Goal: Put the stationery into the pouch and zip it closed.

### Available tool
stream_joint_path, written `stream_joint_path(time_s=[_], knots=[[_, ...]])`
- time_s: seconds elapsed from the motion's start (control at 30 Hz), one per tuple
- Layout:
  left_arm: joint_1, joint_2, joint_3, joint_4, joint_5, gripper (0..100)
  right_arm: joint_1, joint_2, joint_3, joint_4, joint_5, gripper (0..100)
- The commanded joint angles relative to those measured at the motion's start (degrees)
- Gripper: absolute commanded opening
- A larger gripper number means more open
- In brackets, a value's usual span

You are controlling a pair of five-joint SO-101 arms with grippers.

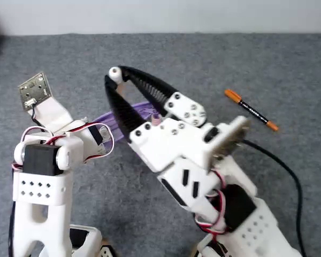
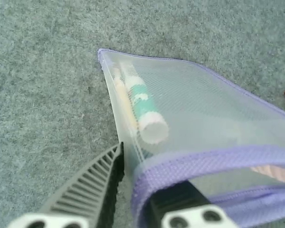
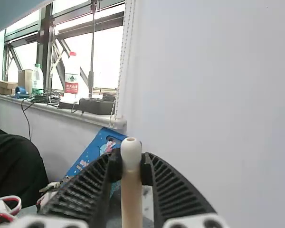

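Left tool (image 2: 133, 190) is pinching the purple zip edge of the pouch (image 2: 204, 109), probably bracing the mouth for loading. The pouch is hanging from the left tool between the arms, with a green-and-white marker (image 2: 145, 107) inside. Right tool (image 3: 130, 164) is clamping a cream stick (image 3: 131, 190) upright over the pouch, likely the next item in. Orange pen (image 1: 251, 110) is lying well apart, not yet packed.

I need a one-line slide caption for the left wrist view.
Left pincer grips the mesh pouch with a green-white stick inside.
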Motion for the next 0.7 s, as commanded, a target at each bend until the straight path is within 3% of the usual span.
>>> stream_joint_path(time_s=[0.0, 0.27, 0.37, 0.53, 0.67], knots=[[-0.2, 0.4, 0.0, -1.5, 0.4, 1, -0.2, 0.4, 4.7, -6.9, 0.8, 0.8], [-0.2, 0.4, 0.0, -1.7, 0.4, 1, 0.0, 0.1, 19.1, -15.0, 7.8, 0.9], [-0.2, 0.4, 0.0, -1.7, 0.4, 1, -0.2, 0.1, 19.0, -10.2, 8.6, 2.3], [-0.2, 0.4, 0.0, -1.7, 0.4, 1, 0.0, -2.4, 15.6, -0.7, 8.4, 17.9], [-0.2, 0.4, 0.0, -1.7, 0.4, 1, 0.0, -5.5, 12.1, 5.8, 8.4, 17.1]])
